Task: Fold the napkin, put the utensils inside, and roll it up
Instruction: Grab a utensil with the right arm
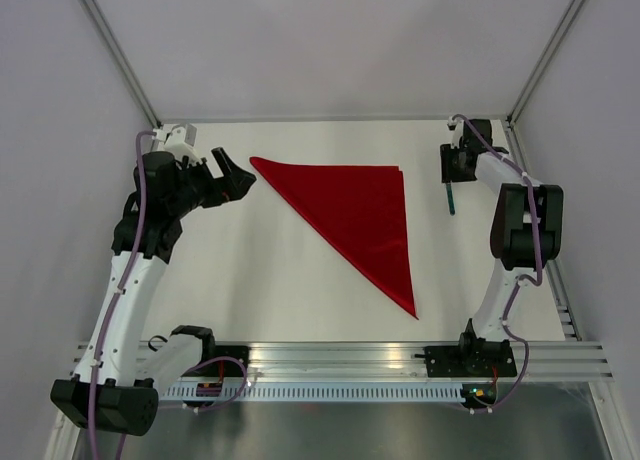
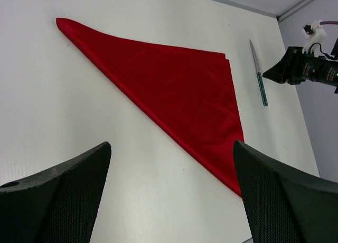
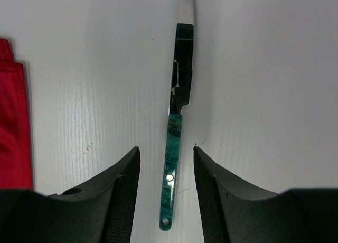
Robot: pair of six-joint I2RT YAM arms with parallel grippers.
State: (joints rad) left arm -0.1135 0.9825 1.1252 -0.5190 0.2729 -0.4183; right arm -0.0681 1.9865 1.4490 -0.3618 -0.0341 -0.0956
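Note:
The red napkin (image 1: 360, 210) (image 2: 179, 90) lies flat on the white table, folded into a triangle with its long edge running from far left to near right. A knife (image 1: 451, 198) (image 2: 259, 76) (image 3: 174, 148) with a green marbled handle lies just right of the napkin. My right gripper (image 1: 455, 165) (image 3: 166, 149) hangs over the knife, open, one finger on each side of the handle with a gap on both sides. A strip of napkin (image 3: 13, 127) shows at the left edge of the right wrist view. My left gripper (image 1: 235, 175) (image 2: 171, 143) stands wide open and empty beside the napkin's far left corner.
Pale walls close the table (image 1: 250, 270) on the left, back and right. An aluminium rail (image 1: 330, 360) carrying both arm bases runs along the near edge. The right arm (image 2: 301, 68) shows at the right in the left wrist view.

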